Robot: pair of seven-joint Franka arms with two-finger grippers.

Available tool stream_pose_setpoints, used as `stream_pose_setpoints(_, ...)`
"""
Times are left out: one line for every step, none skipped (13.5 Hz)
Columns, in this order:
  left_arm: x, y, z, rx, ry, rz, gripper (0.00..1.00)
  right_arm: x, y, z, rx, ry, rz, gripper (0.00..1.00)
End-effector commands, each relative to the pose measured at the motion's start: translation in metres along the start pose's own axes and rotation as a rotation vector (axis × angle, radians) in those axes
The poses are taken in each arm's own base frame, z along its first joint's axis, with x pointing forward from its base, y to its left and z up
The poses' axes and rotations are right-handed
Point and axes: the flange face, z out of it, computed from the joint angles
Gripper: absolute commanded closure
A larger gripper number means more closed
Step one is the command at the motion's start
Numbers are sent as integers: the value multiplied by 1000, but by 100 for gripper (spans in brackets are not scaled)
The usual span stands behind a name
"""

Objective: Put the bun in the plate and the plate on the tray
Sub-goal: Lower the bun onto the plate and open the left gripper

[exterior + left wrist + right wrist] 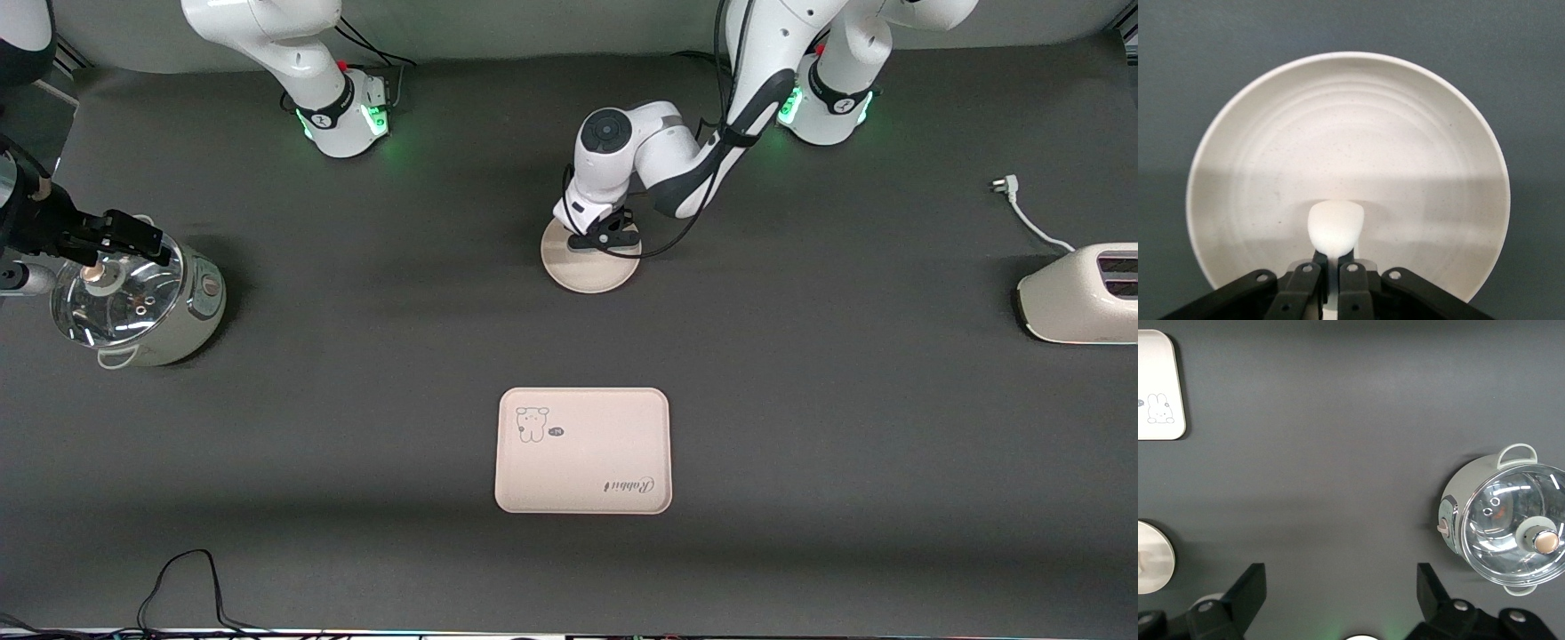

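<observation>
The round cream plate (591,274) lies on the dark mat in the middle of the table, nearer the robots' bases than the tray (582,451). My left gripper (605,238) is low over the plate's edge nearest the bases. In the left wrist view the left gripper (1335,257) is shut on the small white bun (1335,227), which sits just over the plate's (1405,133) inner surface; I cannot tell whether it touches. The bun is hidden in the front view. My right gripper (1341,580) waits open and empty, high over bare mat near the pot.
A glass-lidded pot (133,307) stands at the right arm's end of the table. A cream toaster (1080,298) with its white cord (1022,213) stands at the left arm's end. Black cables (178,587) lie along the edge nearest the front camera.
</observation>
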Motion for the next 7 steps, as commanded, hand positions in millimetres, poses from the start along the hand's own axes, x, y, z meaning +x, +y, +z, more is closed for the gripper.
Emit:
stream_pose_setpoints(11,5,-2,1,33,-21,93,-5,0,-2,-12,8,16,0)
stream_pose_setpoints(12,5,-2,0,33,-23,41,-5,0,-2,-11,9,16,0)
stream_pose_setpoints(14,4,-2,4,37,-19,0,-5,0,-2,-11,9,16,0)
stream_pose_setpoints(14,3,-1,9,51,0,0,-5,0,-2,-11,9,16,0)
stream_pose_setpoints(19,-1,1,16,64,3,0,-5,0,-2,-9,7,16,0)
stream_pose_setpoints(19,-1,1,16,65,4,0,-5,0,-2,-9,7,16,0)
stream_pose_setpoints(19,-1,1,22,66,11,0,-5,0,-2,-11,7,16,0)
